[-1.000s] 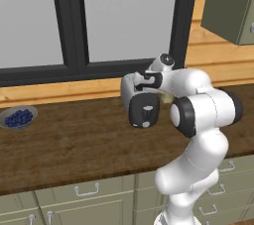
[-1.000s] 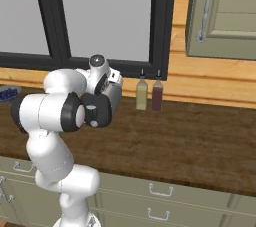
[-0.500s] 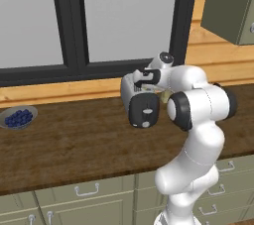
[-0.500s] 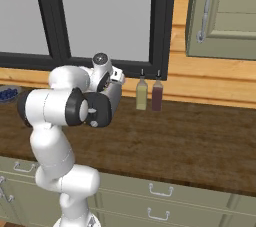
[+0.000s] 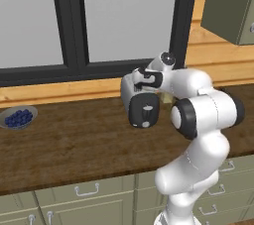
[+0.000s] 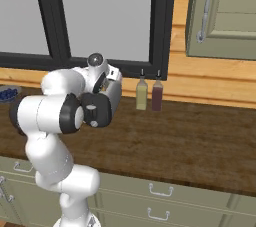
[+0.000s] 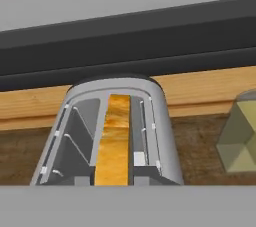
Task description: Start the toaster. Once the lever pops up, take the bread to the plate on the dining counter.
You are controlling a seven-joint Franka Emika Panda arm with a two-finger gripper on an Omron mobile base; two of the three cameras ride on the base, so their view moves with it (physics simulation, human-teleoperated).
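The bread (image 7: 114, 141) stands on its edge down in the right-hand slot of the toaster (image 7: 160, 136), with just its golden-brown crust showing from above. It looks light and soft, so a hard squeeze would likely crush it or break bits off. The best place to hold it is probably the top crust, with one finger on each flat side. In the hand view the long line of the slice runs straight away from the camera, the same way as the slots.

The toaster sits on the dark wood bench (image 5: 74, 144) below the window, its black end face (image 5: 144, 111) turned out toward the room. The arm bends over it, but I cannot tell how far open the gripper is, or whether it holds anything.
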